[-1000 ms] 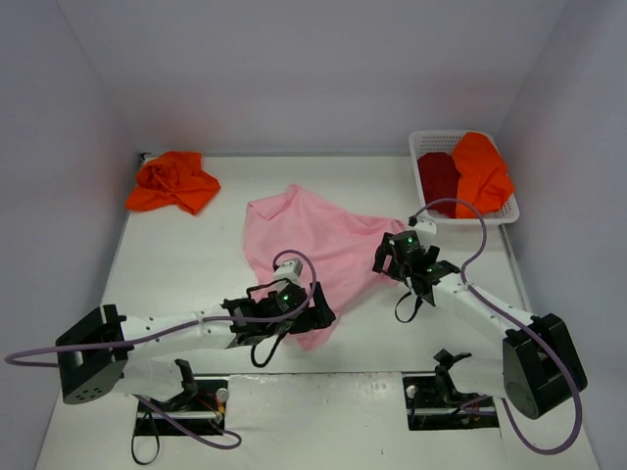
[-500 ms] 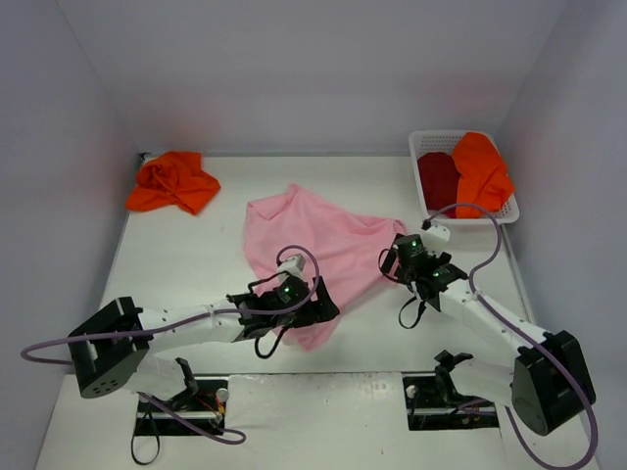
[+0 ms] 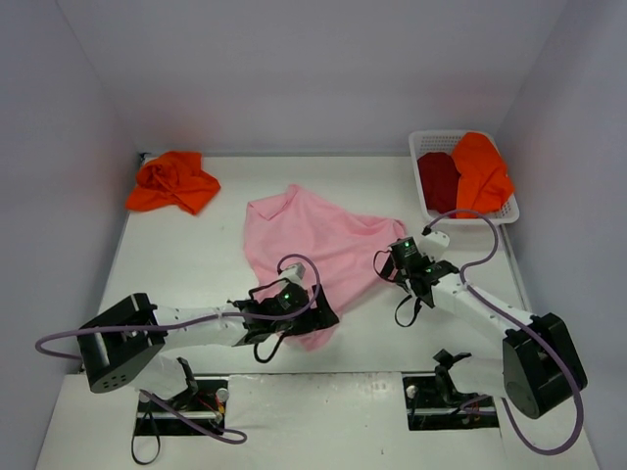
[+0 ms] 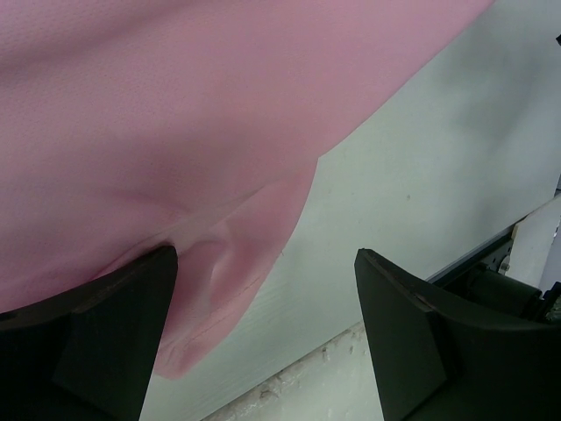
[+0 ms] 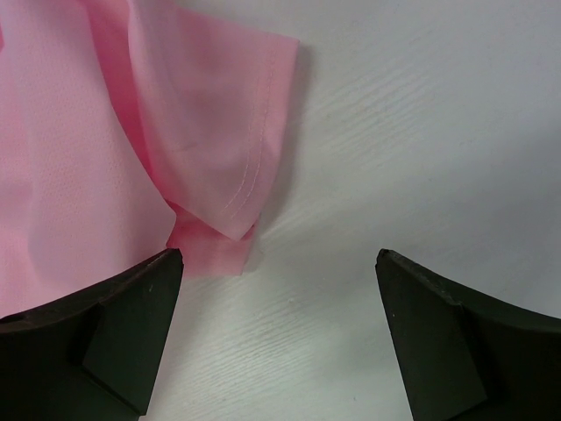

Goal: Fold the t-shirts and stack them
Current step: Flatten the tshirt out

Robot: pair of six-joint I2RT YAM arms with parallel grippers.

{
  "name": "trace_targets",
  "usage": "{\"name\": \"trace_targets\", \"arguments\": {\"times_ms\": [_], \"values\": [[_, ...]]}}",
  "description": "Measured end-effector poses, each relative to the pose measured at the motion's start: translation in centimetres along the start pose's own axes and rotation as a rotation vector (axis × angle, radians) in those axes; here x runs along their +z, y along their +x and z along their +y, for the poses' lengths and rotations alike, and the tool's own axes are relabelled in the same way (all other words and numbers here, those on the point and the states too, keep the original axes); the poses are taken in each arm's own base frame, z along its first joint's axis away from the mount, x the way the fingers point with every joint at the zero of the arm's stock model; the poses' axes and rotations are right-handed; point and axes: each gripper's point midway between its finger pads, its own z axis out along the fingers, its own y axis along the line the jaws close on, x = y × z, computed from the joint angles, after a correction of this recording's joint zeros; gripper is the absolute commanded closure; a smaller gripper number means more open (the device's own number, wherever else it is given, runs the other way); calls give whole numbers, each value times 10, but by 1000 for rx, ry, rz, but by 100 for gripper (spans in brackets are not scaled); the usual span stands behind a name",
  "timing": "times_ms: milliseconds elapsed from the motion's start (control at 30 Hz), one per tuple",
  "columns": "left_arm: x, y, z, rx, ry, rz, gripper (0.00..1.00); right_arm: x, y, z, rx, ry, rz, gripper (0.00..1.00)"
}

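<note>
A light pink t-shirt [image 3: 312, 238] lies spread and rumpled in the middle of the table. My left gripper [image 3: 319, 315] is low over its near corner, open. In the left wrist view the pink cloth [image 4: 175, 114] runs under the left finger, and the left gripper [image 4: 267, 263] holds nothing. My right gripper [image 3: 397, 258] is open at the shirt's right sleeve. In the right wrist view the sleeve [image 5: 215, 123] lies just ahead of the right gripper [image 5: 279, 263], with bare table between the fingers. An orange t-shirt [image 3: 172, 182] is crumpled at the back left.
A white latticed basket [image 3: 423, 140] stands at the back right, holding a dark red shirt [image 3: 437, 177] and an orange shirt [image 3: 481, 172]. White walls close in the table on three sides. The table's near edge [image 4: 351, 338] lies just below the left gripper.
The left arm's rear links have swung to the right while its gripper stays at the shirt's near corner. The right gripper has shifted slightly by the sleeve. The shirts have not moved.
</note>
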Motion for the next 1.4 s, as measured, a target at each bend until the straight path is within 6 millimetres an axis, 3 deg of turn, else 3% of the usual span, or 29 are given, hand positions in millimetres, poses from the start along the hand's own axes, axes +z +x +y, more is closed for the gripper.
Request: {"name": "trace_targets", "arguments": {"times_ms": [133, 233, 633, 867, 967, 1000, 1067, 1300, 1367, 1400], "values": [[1, 0, -1, -3, 3, -1, 23, 0, 0, 1, 10, -1, 0, 25], [1, 0, 0, -8, 4, 0, 23, 0, 0, 2, 15, -4, -1, 28], [-14, -2, 13, -39, 4, -14, 23, 13, 29, 8, -70, 29, 73, 18], [-27, -13, 8, -55, 25, -40, 23, 18, 30, 13, -74, 39, 83, 20], [-31, -14, 9, -56, 29, -43, 23, 18, 30, 14, -72, 38, 83, 59], [-31, -13, 11, -57, 27, -43, 23, 18, 30, 14, -70, 37, 82, 82], [-32, -12, 14, -57, 18, -40, 23, 18, 30, 15, -61, 36, 82, 90], [-33, -9, 30, -62, -14, -34, 23, 19, 34, 15, -66, 41, 89, 90], [-34, -9, 32, -64, -16, -36, 23, 19, 34, 16, -69, 39, 90, 78], [-35, -9, 32, -64, -16, -36, 23, 19, 35, 17, -69, 37, 91, 65]]}}
